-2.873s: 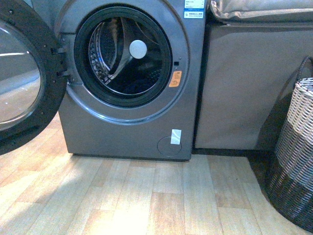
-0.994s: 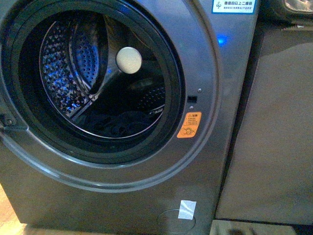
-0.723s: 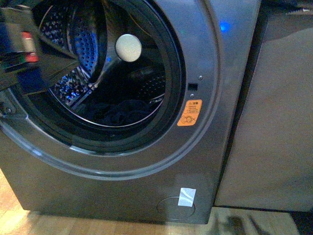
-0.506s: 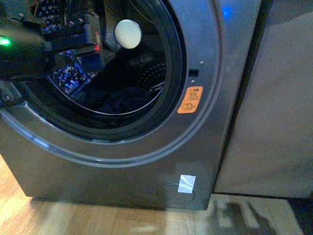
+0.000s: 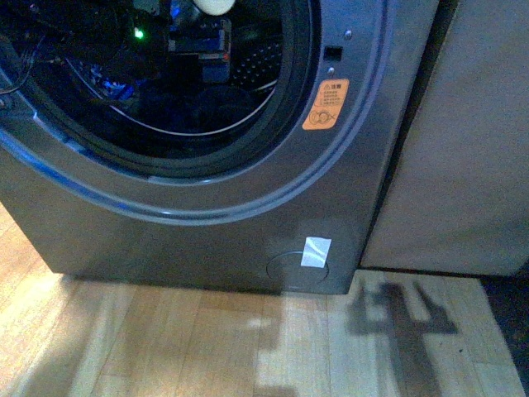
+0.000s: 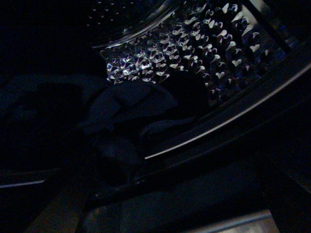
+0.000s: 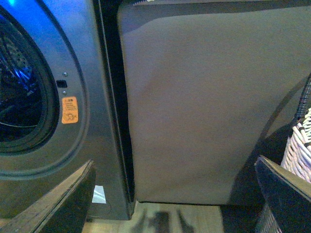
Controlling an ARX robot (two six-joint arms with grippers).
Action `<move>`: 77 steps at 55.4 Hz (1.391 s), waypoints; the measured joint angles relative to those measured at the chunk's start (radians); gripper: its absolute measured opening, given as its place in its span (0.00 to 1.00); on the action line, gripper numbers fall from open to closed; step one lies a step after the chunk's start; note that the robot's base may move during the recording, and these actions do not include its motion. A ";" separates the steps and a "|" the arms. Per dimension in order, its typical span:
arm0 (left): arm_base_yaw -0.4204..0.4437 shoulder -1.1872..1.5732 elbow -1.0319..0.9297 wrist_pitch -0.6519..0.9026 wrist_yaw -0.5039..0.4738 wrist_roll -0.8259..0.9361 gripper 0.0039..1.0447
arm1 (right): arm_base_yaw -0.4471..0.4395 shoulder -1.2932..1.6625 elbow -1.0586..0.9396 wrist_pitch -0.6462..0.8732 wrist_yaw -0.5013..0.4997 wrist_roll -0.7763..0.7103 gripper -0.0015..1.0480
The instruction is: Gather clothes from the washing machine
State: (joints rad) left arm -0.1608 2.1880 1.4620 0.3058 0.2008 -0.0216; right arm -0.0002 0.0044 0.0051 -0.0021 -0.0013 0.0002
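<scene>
The grey washing machine (image 5: 248,198) fills the front view, its door opening at the upper left and an orange sticker (image 5: 325,104) beside the rim. My left arm reaches into the drum, and my left gripper (image 5: 202,59) is open above dark blue clothes (image 5: 207,103). The left wrist view is dim. It shows the perforated steel drum (image 6: 194,43) and a heap of dark blue clothes (image 6: 126,104) behind the black door seal (image 6: 218,131). My right gripper (image 7: 175,204) is open and empty outside, facing the gap between the machine (image 7: 97,97) and the cabinet.
A beige cabinet (image 5: 463,132) stands tight against the machine's right side and also shows in the right wrist view (image 7: 204,97). A wicker basket (image 7: 301,145) is at the far right. A wooden floor (image 5: 207,339) lies in front. A white label strip (image 5: 316,251) is low on the machine.
The view has closed in on the machine and dropped lower. My left arm has come in from the left and gone deeper into the drum, over the dark clothes.
</scene>
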 joint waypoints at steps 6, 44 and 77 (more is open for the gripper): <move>-0.001 0.082 0.097 -0.040 -0.006 0.014 0.94 | 0.000 0.000 0.000 0.000 0.000 0.000 0.93; 0.015 0.473 0.634 -0.319 -0.175 0.097 0.94 | 0.000 0.000 0.000 0.000 0.000 0.000 0.93; 0.004 0.707 1.110 -0.662 -0.348 0.147 0.87 | 0.000 0.000 0.000 0.000 0.000 0.000 0.93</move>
State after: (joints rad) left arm -0.1570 2.8952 2.5717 -0.3561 -0.1471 0.1253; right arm -0.0002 0.0044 0.0051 -0.0021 -0.0013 0.0002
